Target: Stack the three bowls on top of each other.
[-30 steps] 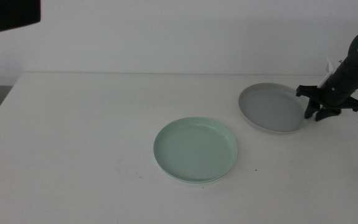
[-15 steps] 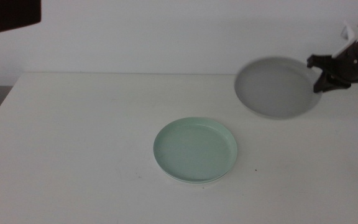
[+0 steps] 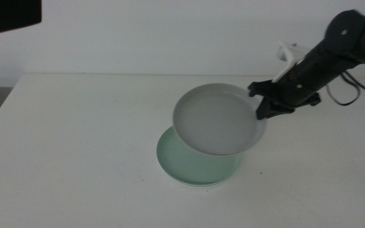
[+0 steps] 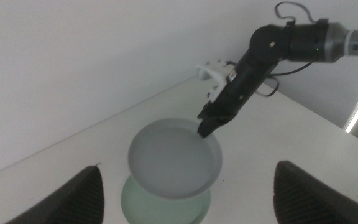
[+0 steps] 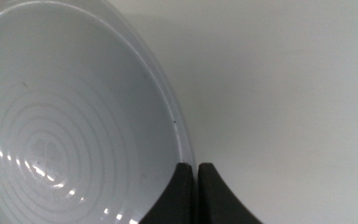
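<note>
A: Where is the shallow round grey plastic bowl (image 3: 218, 120)?
B: In the air, tilted, partly above the mint green round plastic bowl (image 3: 199, 166) on the white table (image 3: 75, 139).
A: Held how?
B: The right gripper (image 3: 262, 106) pinches its rim. The left gripper (image 4: 185, 186), high above the green bowl, gapes wide.

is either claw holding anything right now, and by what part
The right claw holds the grey bowl by its rim, at the edge nearest that arm, carrying it above the mint green bowl. The left claw is open and holds nothing.
</note>
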Available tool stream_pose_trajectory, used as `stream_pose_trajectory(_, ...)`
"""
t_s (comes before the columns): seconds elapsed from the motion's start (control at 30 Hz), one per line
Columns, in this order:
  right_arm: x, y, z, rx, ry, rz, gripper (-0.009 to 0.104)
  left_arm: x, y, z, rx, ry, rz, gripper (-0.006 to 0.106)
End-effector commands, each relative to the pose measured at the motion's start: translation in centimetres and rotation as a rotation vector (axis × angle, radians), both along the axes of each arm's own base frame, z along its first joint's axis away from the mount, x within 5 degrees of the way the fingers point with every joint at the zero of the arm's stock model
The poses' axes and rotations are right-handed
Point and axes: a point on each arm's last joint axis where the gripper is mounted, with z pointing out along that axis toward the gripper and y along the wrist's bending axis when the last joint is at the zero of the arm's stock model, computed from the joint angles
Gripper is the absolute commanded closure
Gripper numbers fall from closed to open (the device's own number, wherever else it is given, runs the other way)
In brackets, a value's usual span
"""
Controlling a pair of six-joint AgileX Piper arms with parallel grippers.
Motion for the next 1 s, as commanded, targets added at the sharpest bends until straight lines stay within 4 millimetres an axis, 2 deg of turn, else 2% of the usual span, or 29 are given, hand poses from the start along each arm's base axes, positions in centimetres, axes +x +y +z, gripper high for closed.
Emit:
stream_pose_trajectory(0.0,0.1,1.1,-0.3,-0.007,-0.03,0.014,0.097,0.1,0.0,0.0,-0.006,-0.006,0.009,0.007)
stream_pose_trajectory(0.2,0.0,4.0,-2.5,-0.007,-0.015,0.044,0.097,0.1,0.0,0.0,-0.006,-0.006,0.009,0.007)
stream_pose_trajectory(0.53,0.4,4.2,-4.6,-0.039,0.023,0.05,0.097,0.1,0.0,0.0,-0.006,-0.006,0.009,0.007)
stream_pose_trajectory(0.6,0.4,4.2,-4.9,-0.041,0.03,0.05,0.094,0.1,0.0,0.0,-0.006,-0.006,0.009,0.007)
stream_pose_trajectory(0.7,0.4,4.3,-5.0,-0.038,0.034,0.048,0.081,0.1,0.0,0.0,-0.006,-0.006,0.009,0.007)
stream_pose_trajectory(0.83,0.4,4.3,-4.8,-0.02,0.03,0.048,0.044,0.1,0.0,0.0,-0.006,-0.006,0.009,0.007)
stream_pose_trajectory(0.9,0.3,4.3,-3.9,-0.02,-0.005,0.089,0.025,0.1,0.0,0.0,-0.006,-0.006,0.009,0.007)
stream_pose_trajectory(0.97,0.0,3.8,-1.9,-0.016,-0.062,0.112,0.008,0.1,0.0,0.0,-0.006,-0.006,0.009,0.007)
